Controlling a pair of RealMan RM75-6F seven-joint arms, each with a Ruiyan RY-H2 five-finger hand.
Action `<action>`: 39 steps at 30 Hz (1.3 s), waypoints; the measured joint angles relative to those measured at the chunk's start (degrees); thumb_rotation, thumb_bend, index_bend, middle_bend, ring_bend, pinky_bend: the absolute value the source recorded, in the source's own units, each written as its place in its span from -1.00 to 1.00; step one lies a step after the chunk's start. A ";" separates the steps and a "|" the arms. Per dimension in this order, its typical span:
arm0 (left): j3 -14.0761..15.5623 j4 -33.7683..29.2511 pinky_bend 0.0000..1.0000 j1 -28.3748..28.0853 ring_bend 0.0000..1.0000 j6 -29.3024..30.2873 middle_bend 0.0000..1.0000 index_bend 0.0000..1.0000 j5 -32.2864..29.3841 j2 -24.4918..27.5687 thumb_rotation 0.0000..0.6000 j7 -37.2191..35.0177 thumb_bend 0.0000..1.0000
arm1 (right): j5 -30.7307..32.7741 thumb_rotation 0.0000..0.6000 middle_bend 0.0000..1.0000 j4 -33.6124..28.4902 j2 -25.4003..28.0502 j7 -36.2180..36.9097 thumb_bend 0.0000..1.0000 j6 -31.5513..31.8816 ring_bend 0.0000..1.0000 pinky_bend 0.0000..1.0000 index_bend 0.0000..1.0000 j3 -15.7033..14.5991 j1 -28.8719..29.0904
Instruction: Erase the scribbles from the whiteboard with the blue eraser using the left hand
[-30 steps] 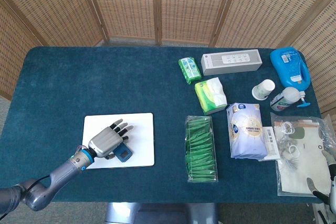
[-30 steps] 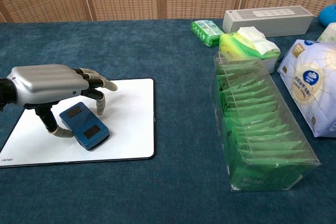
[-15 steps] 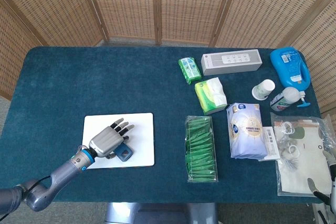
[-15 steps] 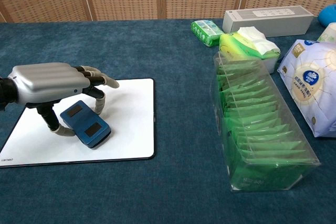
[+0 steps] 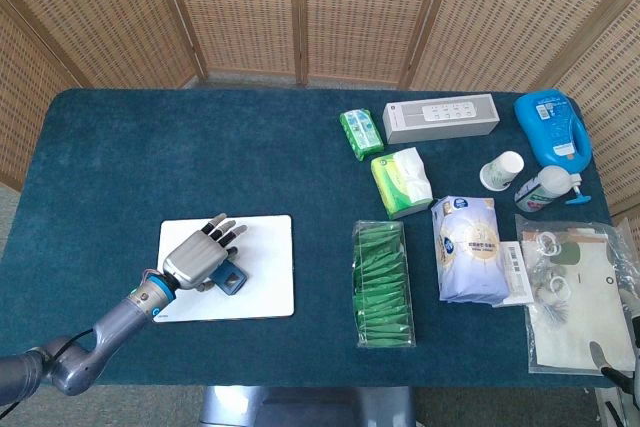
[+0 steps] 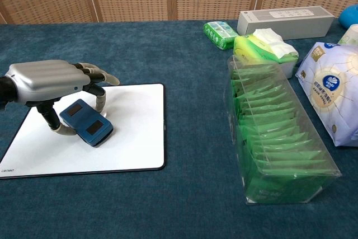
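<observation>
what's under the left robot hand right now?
The blue eraser, lying on the whiteboard, with the left robot hand arched over it, thumb and fingers at its sides. The board patch beneath eraser and palm is covered; no scribbles visible elsewhere.

This looks like a staged robot test area, not a lived-in room. A table (image 5: 120, 137) draped in dark teal cloth stands before woven rattan screens (image 5: 300, 7) that close off the background. Far to the right of the left hand (image 5: 196, 258), assorted goods are laid out as props: tissue packs (image 5: 401, 181), a white box (image 5: 440, 118), a blue jug (image 5: 553, 127), a paper cup (image 5: 502, 170) and a clear bin of green sachets (image 5: 382, 283).
</observation>
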 measured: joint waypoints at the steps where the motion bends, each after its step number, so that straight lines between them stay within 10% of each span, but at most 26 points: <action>1: 0.10 -0.12 -1.00 -0.05 -1.00 -0.11 -0.83 0.20 0.08 -0.07 1.00 0.19 -0.44 | -0.01 1.00 -0.76 0.00 0.00 0.06 -0.50 0.01 -1.00 -0.93 -0.72 -0.02 -0.03; 39: 0.18 0.10 -1.00 0.40 -1.00 1.10 -0.87 0.33 1.09 0.06 1.00 -0.09 -0.44 | -1.31 1.00 -0.76 -0.57 0.15 -0.31 -0.51 1.15 -1.00 -0.93 -0.75 -0.31 -0.56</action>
